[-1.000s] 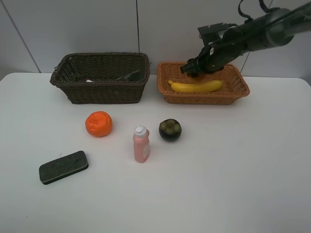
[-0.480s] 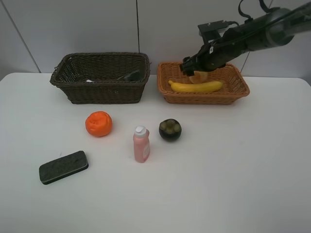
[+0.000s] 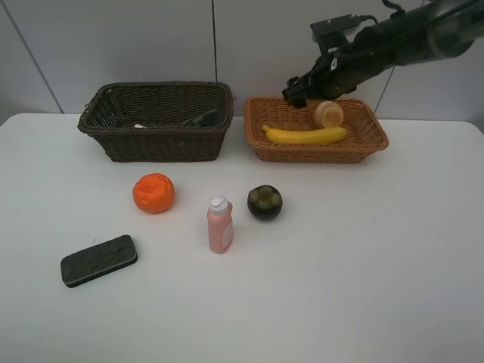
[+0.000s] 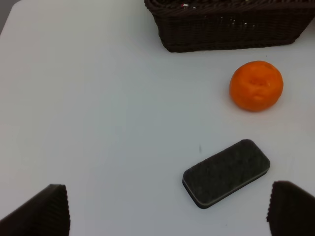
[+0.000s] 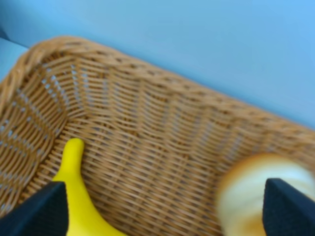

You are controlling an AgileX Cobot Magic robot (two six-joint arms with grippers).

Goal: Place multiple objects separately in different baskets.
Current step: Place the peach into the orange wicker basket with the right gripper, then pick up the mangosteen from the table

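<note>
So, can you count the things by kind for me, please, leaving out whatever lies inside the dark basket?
Fruits: 4 (banana, pale round fruit, orange, mangosteen)
Bottles: 1 (pink bottle)
Erasers: 1 (dark eraser)
Baskets: 2 (dark brown basket, tan basket)
Total: 8

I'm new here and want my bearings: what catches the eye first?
The right gripper hangs over the tan basket, where a yellow banana and a pale round fruit lie. On the white table in front, a bright orange and a pink bottle stand out.
</note>
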